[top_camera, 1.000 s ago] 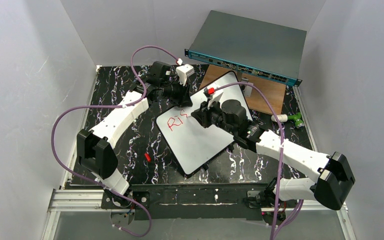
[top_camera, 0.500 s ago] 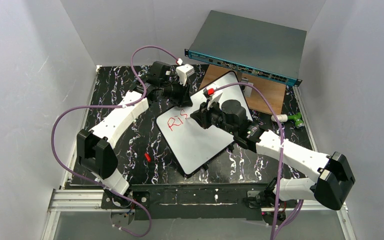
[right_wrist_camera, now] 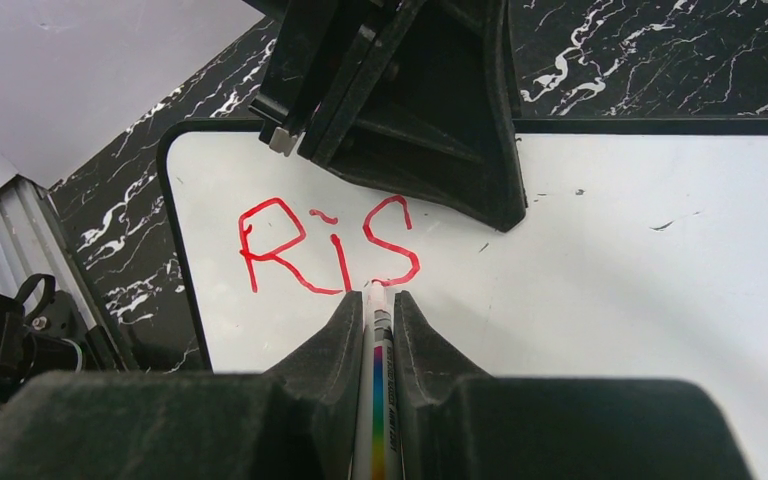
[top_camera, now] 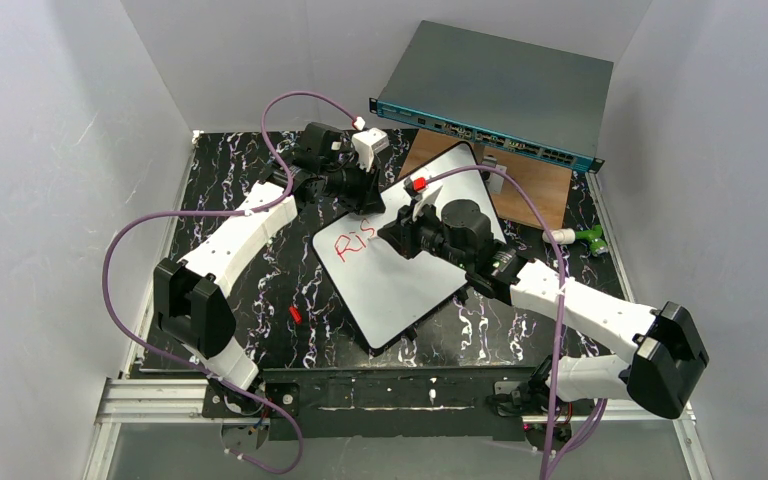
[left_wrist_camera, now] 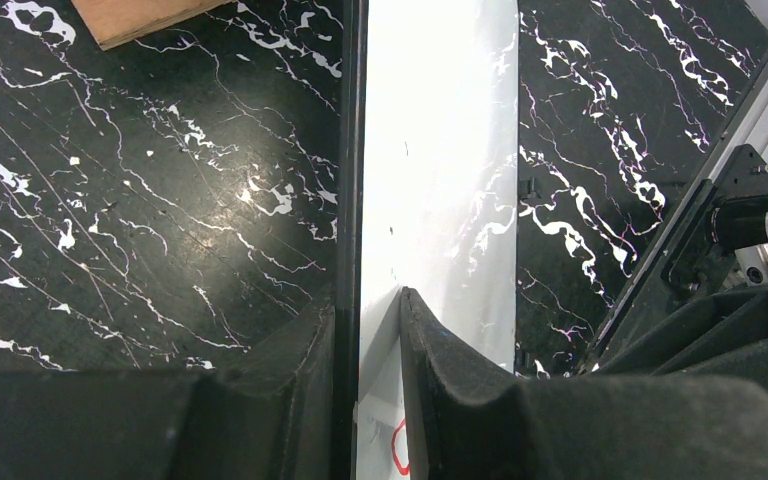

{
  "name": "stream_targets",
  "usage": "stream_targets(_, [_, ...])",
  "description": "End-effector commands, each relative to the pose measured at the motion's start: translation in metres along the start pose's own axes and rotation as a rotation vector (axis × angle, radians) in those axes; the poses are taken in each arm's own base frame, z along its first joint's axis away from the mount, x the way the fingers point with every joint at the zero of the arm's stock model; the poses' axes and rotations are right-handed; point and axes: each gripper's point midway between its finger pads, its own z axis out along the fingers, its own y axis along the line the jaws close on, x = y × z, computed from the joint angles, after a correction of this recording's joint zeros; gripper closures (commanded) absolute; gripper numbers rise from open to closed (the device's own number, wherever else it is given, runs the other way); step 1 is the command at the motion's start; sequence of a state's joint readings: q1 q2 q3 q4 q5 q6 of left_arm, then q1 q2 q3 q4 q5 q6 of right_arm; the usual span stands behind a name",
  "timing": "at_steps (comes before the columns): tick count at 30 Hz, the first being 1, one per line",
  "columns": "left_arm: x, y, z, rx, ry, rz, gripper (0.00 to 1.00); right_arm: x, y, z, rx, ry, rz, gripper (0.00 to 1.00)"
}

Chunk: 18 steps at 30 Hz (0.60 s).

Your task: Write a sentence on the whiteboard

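Whiteboard [top_camera: 400, 285] is clamped by the left end effector [left_wrist_camera: 368, 300], the marker [right_wrist_camera: 376, 380] by the right end effector [right_wrist_camera: 373, 300]; the sentence [right_wrist_camera: 334, 252] could be smeared if the marker is overpressed.

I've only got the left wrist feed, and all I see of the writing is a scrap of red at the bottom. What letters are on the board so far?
Observer: The right wrist view shows the sentence as "Ris" in red, near one corner of the whiteboard.
Operator: Is the pen in hand?
Observer: Yes, the right gripper is shut on the marker, tip just below the s.
Operator: Anything loose nearby?
Observer: From above, a small red piece lies on the table, on the left arm's side of the board.
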<state>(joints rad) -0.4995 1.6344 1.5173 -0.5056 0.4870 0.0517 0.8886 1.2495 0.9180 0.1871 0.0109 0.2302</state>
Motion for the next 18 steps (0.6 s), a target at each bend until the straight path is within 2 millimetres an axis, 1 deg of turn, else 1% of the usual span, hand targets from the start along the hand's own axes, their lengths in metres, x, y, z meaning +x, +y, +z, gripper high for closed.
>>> stream_targets(1, [0.011, -0.010, -0.005, 0.014, 0.047, 0.042, 1.00, -0.009, 0.005, 0.006, -0.016, -0.032, -0.011, 0.99])
stream_targets(4, [0.011, -0.010, -0.005, 0.014, 0.045, 0.042, 1.00, -0.018, 0.003, 0.002, -0.003, -0.054, -0.015, 0.99])
stream_targets(7, [0.011, -0.010, -0.005, 0.013, 0.047, 0.043, 1.00, -0.029, 0.003, -0.006, 0.007, -0.081, -0.020, 0.99])
stream_targets(13, [0.011, -0.010, -0.005, 0.012, 0.046, 0.046, 1.00, -0.057, 0.003, -0.022, 0.031, -0.157, -0.027, 0.99])
stream_targets(16, [0.010, -0.010, -0.005, 0.012, 0.046, 0.045, 1.00, -0.063, -0.004, -0.026, 0.075, -0.177, -0.037, 0.99])
stream_targets(18, [0.010, -0.010, -0.004, 0.015, 0.045, 0.046, 1.00, -0.061, -0.010, -0.025, 0.093, -0.173, -0.046, 0.99])
